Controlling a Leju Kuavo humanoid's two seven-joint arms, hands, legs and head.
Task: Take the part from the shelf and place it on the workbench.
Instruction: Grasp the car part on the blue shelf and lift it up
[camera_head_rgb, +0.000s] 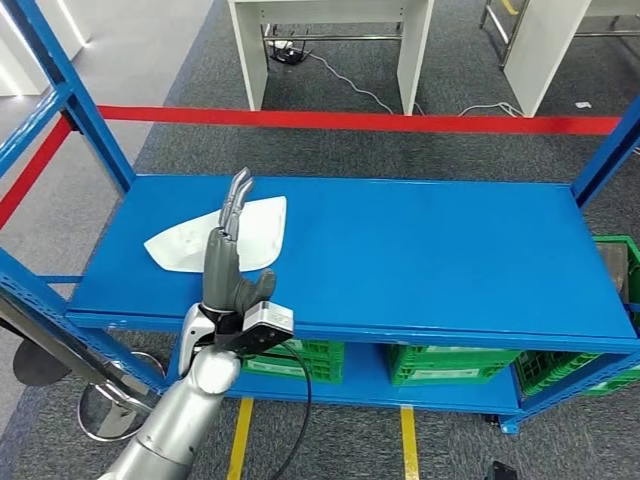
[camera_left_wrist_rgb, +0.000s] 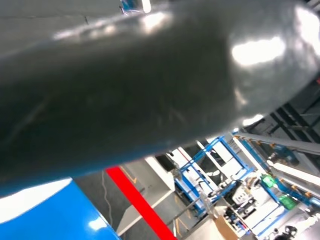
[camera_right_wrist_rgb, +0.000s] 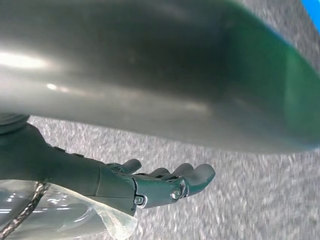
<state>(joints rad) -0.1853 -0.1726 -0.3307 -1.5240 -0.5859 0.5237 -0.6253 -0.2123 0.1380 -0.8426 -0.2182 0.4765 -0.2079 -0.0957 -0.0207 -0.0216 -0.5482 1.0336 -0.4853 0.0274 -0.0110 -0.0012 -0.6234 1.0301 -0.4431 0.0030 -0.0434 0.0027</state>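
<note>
The part (camera_head_rgb: 264, 228) is a flat white piece with one pointed end, lying on the left half of the blue shelf board (camera_head_rgb: 423, 250). My left hand (camera_head_rgb: 229, 262) reaches in from the shelf's front edge, its fingers straight and together, its thumb out to the side, the fingertips at about the part's far edge. It holds nothing; I cannot tell whether it touches the part. In the left wrist view a white patch (camera_left_wrist_rgb: 30, 197) shows beside the blue board. My right hand (camera_right_wrist_rgb: 151, 185) hangs over grey carpet with its fingers stretched out and nothing in them.
Green crates (camera_head_rgb: 445, 362) sit on the lower shelf, another (camera_head_rgb: 623, 260) off the right end. Blue uprights (camera_head_rgb: 90, 110) frame the shelf corners. A red strap (camera_head_rgb: 362, 121) runs behind it, and white bench legs (camera_head_rgb: 256, 50) stand farther back on the grey carpet.
</note>
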